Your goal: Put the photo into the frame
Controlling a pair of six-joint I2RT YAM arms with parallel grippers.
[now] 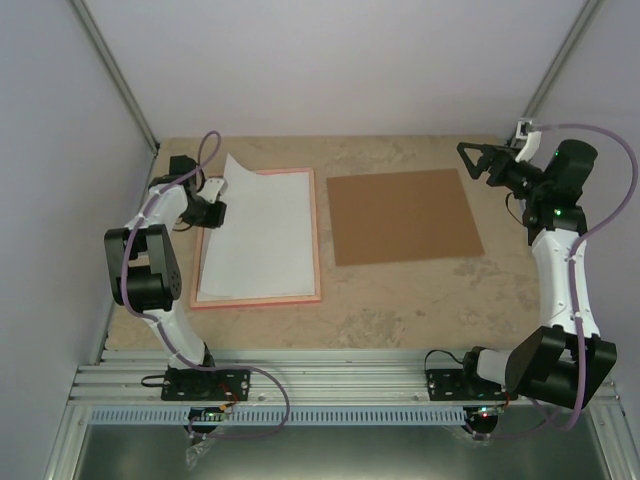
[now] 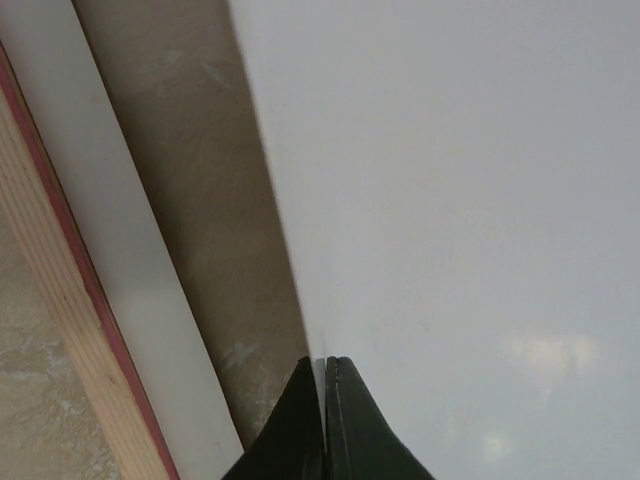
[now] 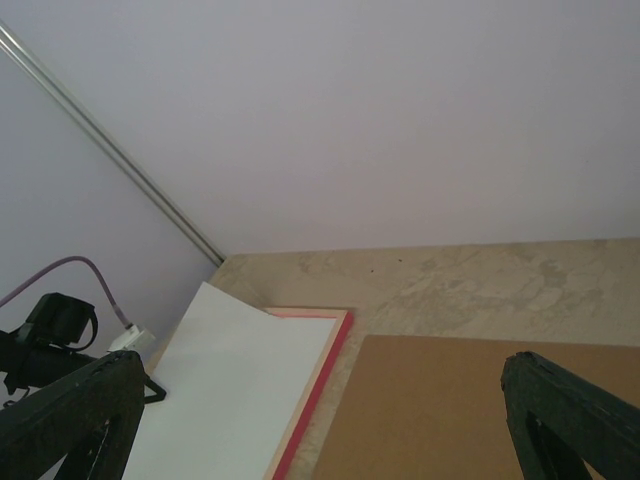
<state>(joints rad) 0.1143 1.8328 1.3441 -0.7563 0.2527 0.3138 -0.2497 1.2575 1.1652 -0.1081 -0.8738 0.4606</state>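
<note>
By the frame, the left pincer, wrist low, clamps the photo.

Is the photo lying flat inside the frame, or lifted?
Lifted: the left gripper pinches the photo's edge, jaws shut; its far corner overhangs the frame's rim.

A plain brown cardboard sheet lies flat and slightly skewed on a beige, stone-patterned worktop. Behind the sheet rise pale walls with metal corner strips. In front of it, a ribbed aluminium rail runs along the worktop's near edge.
</note>
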